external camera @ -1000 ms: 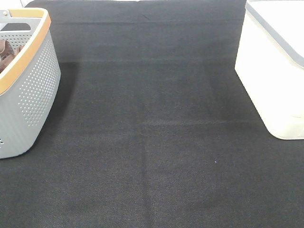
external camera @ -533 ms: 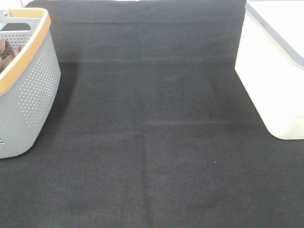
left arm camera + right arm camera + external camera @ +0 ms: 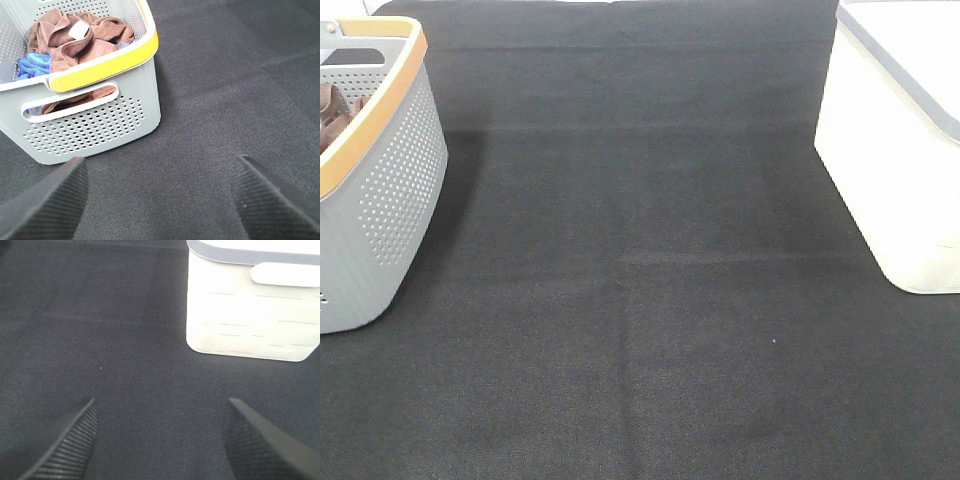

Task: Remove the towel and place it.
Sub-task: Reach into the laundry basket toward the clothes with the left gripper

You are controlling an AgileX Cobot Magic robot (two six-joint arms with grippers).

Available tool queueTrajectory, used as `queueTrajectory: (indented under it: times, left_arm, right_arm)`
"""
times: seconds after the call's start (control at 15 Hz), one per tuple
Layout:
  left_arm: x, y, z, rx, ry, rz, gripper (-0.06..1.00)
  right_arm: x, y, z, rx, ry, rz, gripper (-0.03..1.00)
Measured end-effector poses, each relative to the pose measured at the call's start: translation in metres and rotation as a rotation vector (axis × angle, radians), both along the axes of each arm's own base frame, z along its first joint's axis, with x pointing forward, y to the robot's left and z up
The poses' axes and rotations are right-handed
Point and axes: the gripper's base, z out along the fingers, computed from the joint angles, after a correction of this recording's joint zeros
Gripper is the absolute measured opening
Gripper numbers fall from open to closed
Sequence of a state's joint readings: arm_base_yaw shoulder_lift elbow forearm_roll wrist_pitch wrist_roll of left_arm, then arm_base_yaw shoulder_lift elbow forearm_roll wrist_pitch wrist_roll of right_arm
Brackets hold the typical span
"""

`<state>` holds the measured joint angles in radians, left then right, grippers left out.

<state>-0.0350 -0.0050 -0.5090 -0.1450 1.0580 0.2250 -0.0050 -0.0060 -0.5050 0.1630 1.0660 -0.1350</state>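
The reddish-brown towel (image 3: 80, 37) lies crumpled in the grey perforated basket (image 3: 100, 130), its small white tag facing up; a sliver of it shows in the exterior view (image 3: 332, 105). My left gripper (image 3: 160, 200) is open and empty over the black mat, short of the basket's near wall. My right gripper (image 3: 160, 440) is open and empty over the mat, in front of the white bin (image 3: 250, 315). Neither arm shows in the exterior view.
A blue cloth (image 3: 31, 65) lies beside the towel in the basket. The basket (image 3: 380, 190) with its yellow-orange rim stands at the mat's left edge, the white lidded bin (image 3: 895, 150) at the right. Black mat (image 3: 640, 260) lies between them.
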Motion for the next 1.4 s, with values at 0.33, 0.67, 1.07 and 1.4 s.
queueTrajectory:
  times: [0.33,0.67,1.07,1.4]
  left_arm:
    - [0.0000,0.0000,0.0000,0.000,0.000,0.000,0.76]
    - [0.0000,0.0000,0.0000,0.000,0.000,0.000,0.76]
    - [0.0000,0.0000,0.0000,0.000,0.000,0.000,0.76]
    - [0.0000,0.0000,0.0000,0.000,0.000,0.000,0.76]
  right_arm:
    - [0.0000,0.0000,0.0000,0.000,0.000,0.000,0.67]
    - [0.0000,0.0000,0.0000,0.000,0.000,0.000,0.67]
    - [0.0000,0.0000,0.0000,0.000,0.000,0.000,0.67]
    - [0.0000,0.0000,0.0000,0.000,0.000,0.000,0.67]
